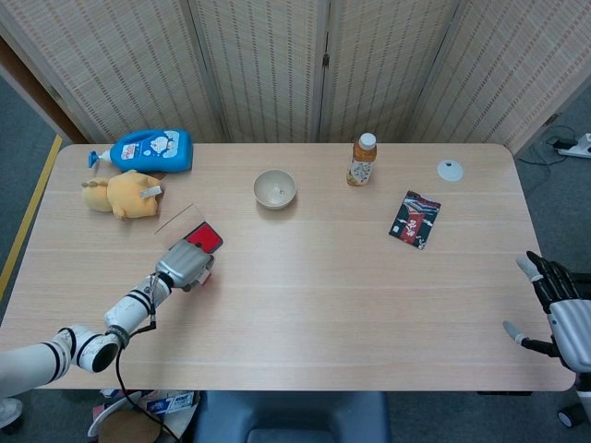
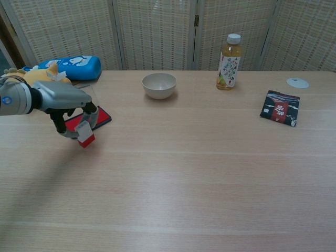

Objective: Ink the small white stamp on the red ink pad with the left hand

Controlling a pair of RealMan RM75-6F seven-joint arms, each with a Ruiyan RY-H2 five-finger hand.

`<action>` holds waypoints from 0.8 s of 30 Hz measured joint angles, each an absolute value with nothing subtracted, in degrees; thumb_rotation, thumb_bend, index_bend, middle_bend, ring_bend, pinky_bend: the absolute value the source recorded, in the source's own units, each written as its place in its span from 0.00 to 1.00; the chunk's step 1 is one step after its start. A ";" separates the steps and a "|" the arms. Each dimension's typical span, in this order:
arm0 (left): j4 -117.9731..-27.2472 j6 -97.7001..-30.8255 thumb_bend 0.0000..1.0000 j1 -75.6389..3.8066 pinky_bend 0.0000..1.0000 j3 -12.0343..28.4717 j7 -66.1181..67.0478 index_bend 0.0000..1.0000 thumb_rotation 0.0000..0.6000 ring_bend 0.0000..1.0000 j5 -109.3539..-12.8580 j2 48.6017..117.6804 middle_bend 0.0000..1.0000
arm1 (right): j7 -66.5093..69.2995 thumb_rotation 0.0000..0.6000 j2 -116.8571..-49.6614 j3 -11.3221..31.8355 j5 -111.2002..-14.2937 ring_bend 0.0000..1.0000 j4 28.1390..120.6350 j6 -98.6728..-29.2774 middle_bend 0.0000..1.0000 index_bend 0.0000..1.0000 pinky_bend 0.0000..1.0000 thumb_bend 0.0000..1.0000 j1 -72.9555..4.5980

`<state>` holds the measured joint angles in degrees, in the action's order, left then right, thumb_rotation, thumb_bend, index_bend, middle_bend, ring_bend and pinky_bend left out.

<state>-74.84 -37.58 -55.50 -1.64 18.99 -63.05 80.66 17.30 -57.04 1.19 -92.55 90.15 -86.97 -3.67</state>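
Observation:
The red ink pad [image 1: 205, 238] lies open on the left part of the table; in the chest view the pad [image 2: 100, 115] is partly hidden behind my left hand [image 2: 71, 107]. That hand [image 1: 185, 267] pinches the small white stamp [image 2: 84, 134], whose lower face is red. The stamp hangs tilted just in front of the pad's near edge, off the pad. From the head view the hand covers all but the end of the stamp. My right hand [image 1: 561, 309] sits at the table's right edge, fingers apart and holding nothing.
A blue bottle [image 1: 148, 149] and a yellow plush toy [image 1: 120, 194] lie at the back left. A white bowl [image 1: 274, 188], a tea bottle [image 1: 362, 160], a black packet [image 1: 415, 219] and a small white lid [image 1: 450, 170] stand further right.

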 measured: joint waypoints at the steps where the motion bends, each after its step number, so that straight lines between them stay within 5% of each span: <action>1: -74.76 -37.45 0.33 -55.50 0.42 -1.54 18.94 0.55 1.00 0.28 -63.09 80.71 0.49 | 17.27 1.00 -57.05 1.17 -92.55 0.00 90.16 -87.07 0.00 0.00 0.00 0.21 -3.63; 24: -69.97 -34.48 0.33 -54.40 0.42 -0.71 13.90 0.53 1.00 0.28 -67.24 82.68 0.45 | 16.44 1.00 -57.42 1.03 -92.41 0.00 90.27 -87.01 0.00 0.00 0.00 0.21 -3.81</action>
<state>-69.97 -34.48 -54.40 -0.71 13.90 -67.24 82.68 16.44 -57.42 1.03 -92.41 90.27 -87.01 -3.81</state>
